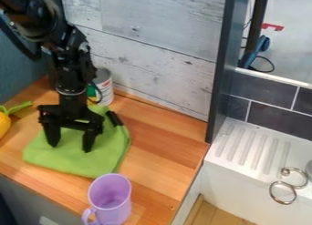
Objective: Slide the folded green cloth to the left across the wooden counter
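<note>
Green cloth (72, 163), soft and creased, lies on the striped wooden worktop (161, 149) at left, beneath the pincer (71, 144), whose fingers stand apart. A smooth purple mug (113, 214) stands nearer; weathered boards (152, 64) form the far wall.

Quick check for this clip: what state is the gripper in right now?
Gripper: open, fingers apart, holding nothing visible, over the green cloth; whether the tips touch it cannot be told.
</note>
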You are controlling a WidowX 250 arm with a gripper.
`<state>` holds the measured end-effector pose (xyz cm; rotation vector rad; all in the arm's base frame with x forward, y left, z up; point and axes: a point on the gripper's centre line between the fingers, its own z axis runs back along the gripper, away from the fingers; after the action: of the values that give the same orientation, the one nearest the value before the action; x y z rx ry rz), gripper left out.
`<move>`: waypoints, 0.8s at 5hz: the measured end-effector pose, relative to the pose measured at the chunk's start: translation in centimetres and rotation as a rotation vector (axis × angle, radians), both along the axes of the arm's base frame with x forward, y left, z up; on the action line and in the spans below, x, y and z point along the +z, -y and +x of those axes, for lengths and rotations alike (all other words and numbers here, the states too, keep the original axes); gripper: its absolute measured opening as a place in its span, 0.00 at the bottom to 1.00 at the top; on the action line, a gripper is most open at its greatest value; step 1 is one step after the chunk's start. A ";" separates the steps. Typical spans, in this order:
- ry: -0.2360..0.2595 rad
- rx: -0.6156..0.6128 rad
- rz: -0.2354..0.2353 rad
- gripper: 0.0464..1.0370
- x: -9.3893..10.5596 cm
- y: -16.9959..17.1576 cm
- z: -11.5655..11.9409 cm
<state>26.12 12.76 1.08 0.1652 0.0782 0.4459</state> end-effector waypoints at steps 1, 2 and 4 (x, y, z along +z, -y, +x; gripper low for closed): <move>-0.074 -0.039 -0.001 0.96 0.1 -0.5 -2.4; -0.137 -0.039 -0.033 0.96 0.2 -1.3 -4.6; -0.029 -0.129 -0.115 0.96 0.6 -0.8 -2.2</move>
<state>23.89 13.53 1.67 0.0628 0.1208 0.3095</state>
